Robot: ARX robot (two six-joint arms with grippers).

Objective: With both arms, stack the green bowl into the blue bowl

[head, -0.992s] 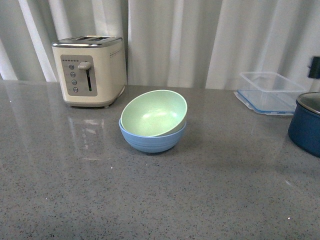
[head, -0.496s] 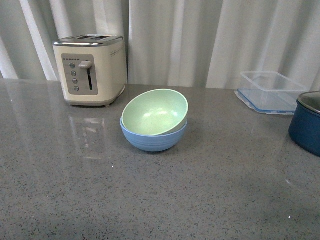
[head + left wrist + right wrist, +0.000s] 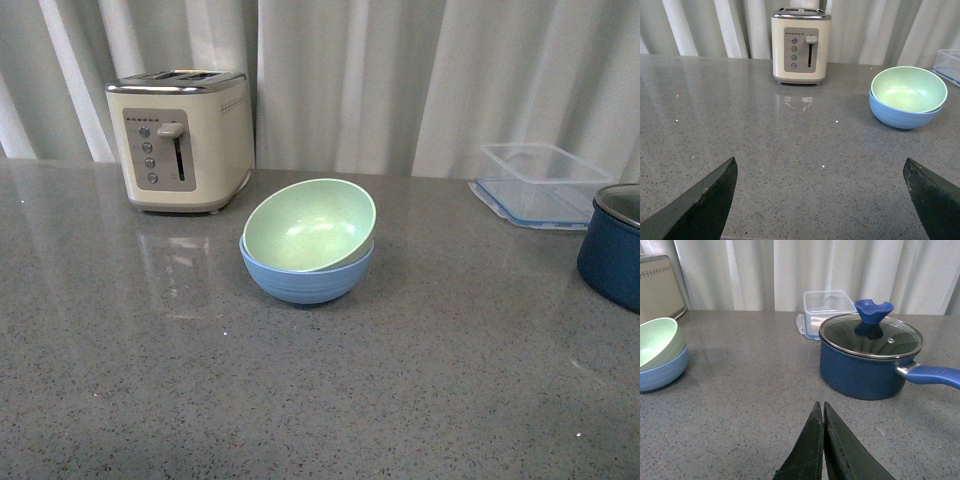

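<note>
The green bowl [image 3: 307,224] sits tilted inside the blue bowl [image 3: 305,280] at the middle of the grey counter. Both show in the left wrist view, green bowl [image 3: 908,89] in blue bowl [image 3: 902,116], and at the edge of the right wrist view, green bowl [image 3: 657,342] in blue bowl [image 3: 662,372]. Neither arm shows in the front view. My left gripper [image 3: 820,167] is open and empty, well back from the bowls. My right gripper [image 3: 821,406] is shut and empty, apart from the bowls and the pot.
A cream toaster [image 3: 180,140] stands at the back left. A clear plastic container [image 3: 535,183] sits at the back right. A dark blue pot [image 3: 867,360] with a glass lid and handle stands at the right. White curtains hang behind the counter.
A dark arm part at the right edge of the front view has gone out of sight. The bowls have not moved.
</note>
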